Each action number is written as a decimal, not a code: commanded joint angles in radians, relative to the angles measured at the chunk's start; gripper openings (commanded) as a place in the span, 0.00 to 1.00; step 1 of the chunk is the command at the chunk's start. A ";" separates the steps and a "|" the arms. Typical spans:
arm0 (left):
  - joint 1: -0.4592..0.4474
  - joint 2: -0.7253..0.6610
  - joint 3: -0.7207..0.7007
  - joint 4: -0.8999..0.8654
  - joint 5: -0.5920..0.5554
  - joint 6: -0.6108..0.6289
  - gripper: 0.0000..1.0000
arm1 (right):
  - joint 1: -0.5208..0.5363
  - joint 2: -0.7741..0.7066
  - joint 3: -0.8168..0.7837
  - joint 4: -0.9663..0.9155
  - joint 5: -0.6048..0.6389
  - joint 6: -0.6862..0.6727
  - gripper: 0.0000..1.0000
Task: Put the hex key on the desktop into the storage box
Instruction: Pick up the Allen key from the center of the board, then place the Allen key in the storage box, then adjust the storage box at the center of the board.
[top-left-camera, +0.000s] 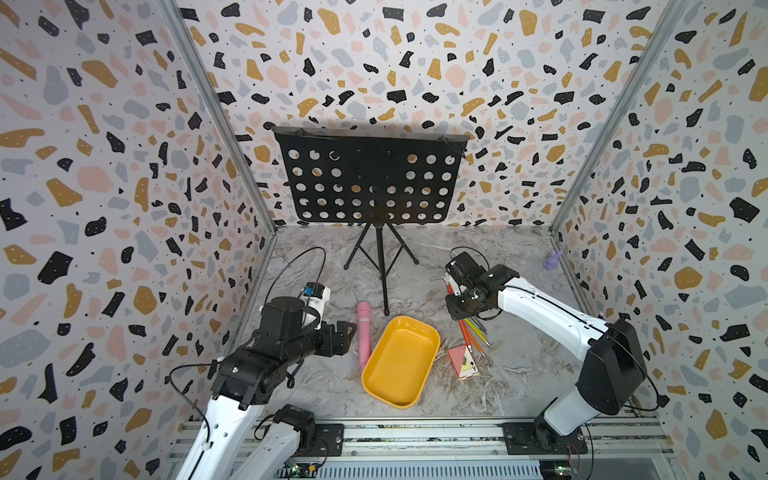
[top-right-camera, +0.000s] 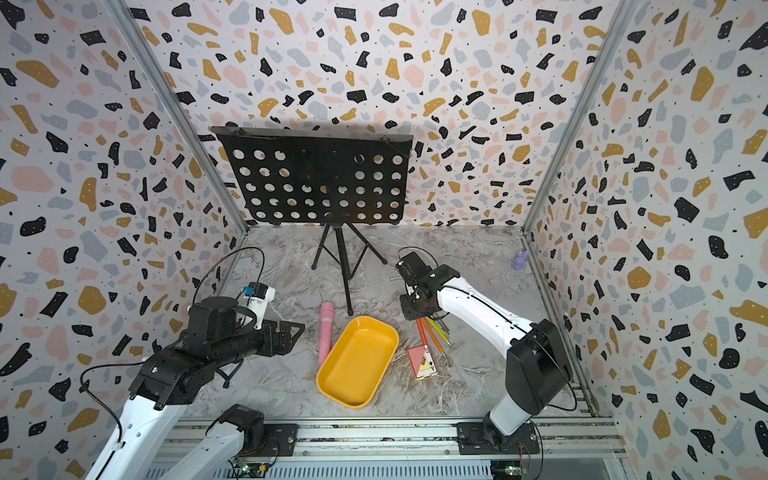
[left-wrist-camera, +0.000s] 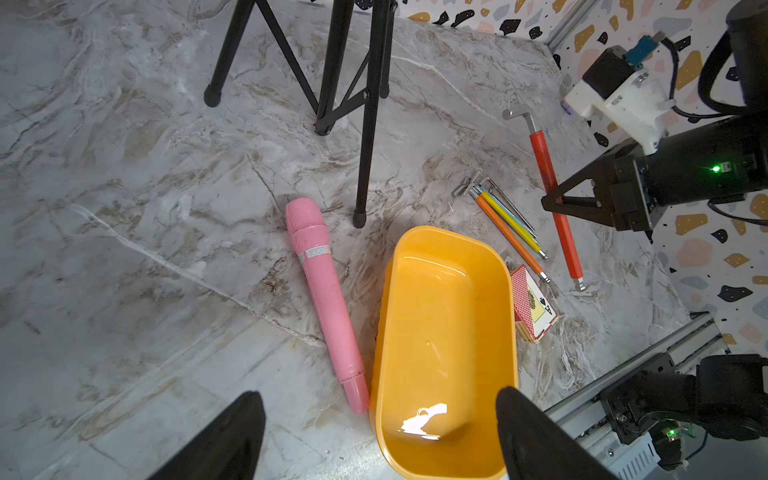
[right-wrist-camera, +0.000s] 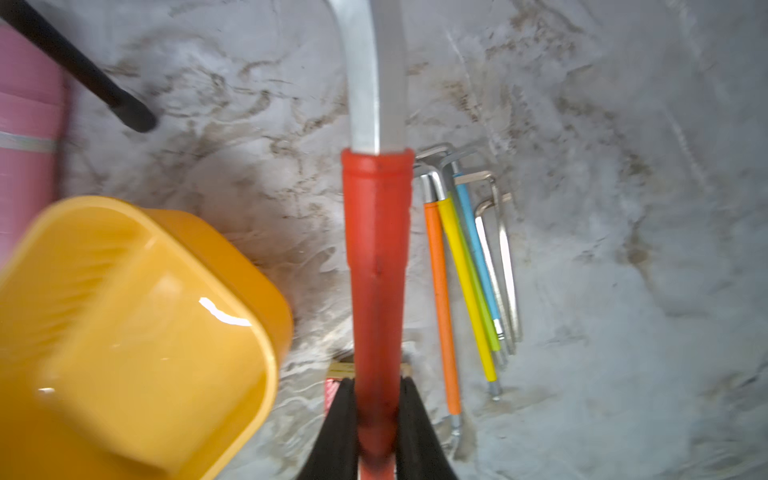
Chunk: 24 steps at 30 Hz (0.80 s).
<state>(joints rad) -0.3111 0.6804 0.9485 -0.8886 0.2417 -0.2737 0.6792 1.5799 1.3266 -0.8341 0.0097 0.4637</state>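
Item: red-sleeved steel hex key (right-wrist-camera: 376, 249), clamped in your right claw (right-wrist-camera: 378, 382), outside the shallow yellow plastic storage box (top-left-camera: 399, 361), to one side of it. Your left claw (left-wrist-camera: 378, 392): fingers spread, holding nothing, near the box. Other colour-sleeved hex keys (right-wrist-camera: 465, 270): on the marble counter (top-left-camera: 324, 386) beside the box.

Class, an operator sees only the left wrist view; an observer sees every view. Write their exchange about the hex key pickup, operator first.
Operator: Is the right tool shut on the red hex key?
Observer: Yes; the right wrist view shows its fingers clamping the red sleeve from both sides.
Operator: What do these tripod legs carry?
Observer: A perforated black music-stand desk, visible in both top views.
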 joint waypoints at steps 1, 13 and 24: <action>-0.006 -0.017 -0.014 0.034 -0.013 -0.001 0.90 | 0.044 -0.051 0.001 0.045 -0.138 0.260 0.00; -0.061 -0.111 -0.033 0.072 0.076 0.009 0.81 | 0.267 0.096 0.044 0.158 -0.215 0.633 0.00; -0.079 -0.271 0.013 -0.083 0.169 -0.057 0.79 | 0.299 0.205 0.038 0.208 -0.249 0.725 0.00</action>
<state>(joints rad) -0.3882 0.4076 0.9390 -0.9096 0.3782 -0.3088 0.9695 1.8027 1.3319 -0.6453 -0.2314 1.1450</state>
